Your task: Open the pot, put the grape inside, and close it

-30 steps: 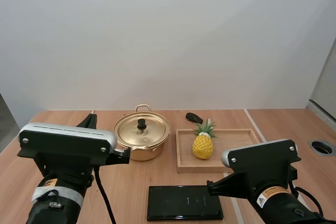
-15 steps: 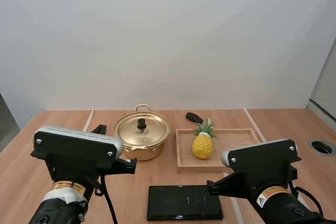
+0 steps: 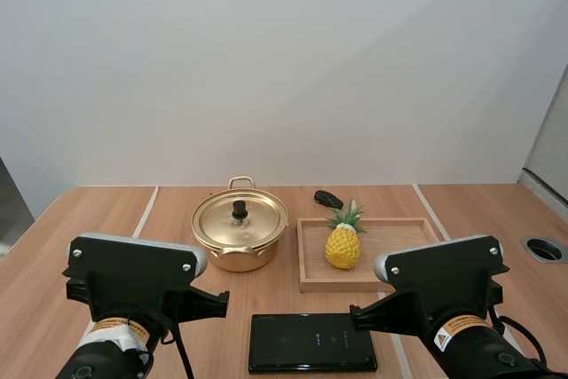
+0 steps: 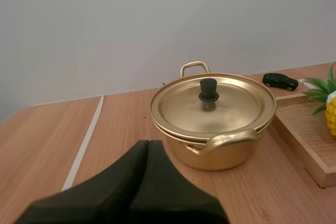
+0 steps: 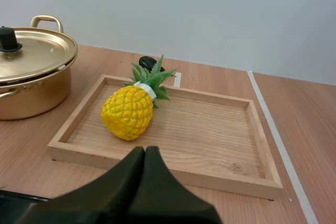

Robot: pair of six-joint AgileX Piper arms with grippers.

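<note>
Toward the worktop's (image 3: 106,219) far edge, a wooden tray (image 3: 399,239) holds a pineapple (image 3: 343,246) lying on its side. Beside it, toward the left edge, stands the gold pot (image 3: 232,259), lid (image 3: 259,217) on. The left hand (image 4: 148,145) and right hand (image 5: 144,151) are both closed, holding nothing.

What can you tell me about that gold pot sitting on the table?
The pot is shiny gold-coloured metal, round and shallow, standing upright on the wooden table. Its lid is on, seated flat, with a small black knob at its centre. Two loop handles spring from the rim: a far handle and a near handle. It stands left of the wooden tray, a gap between them. Apart from its lid, only the table touches it.
</note>
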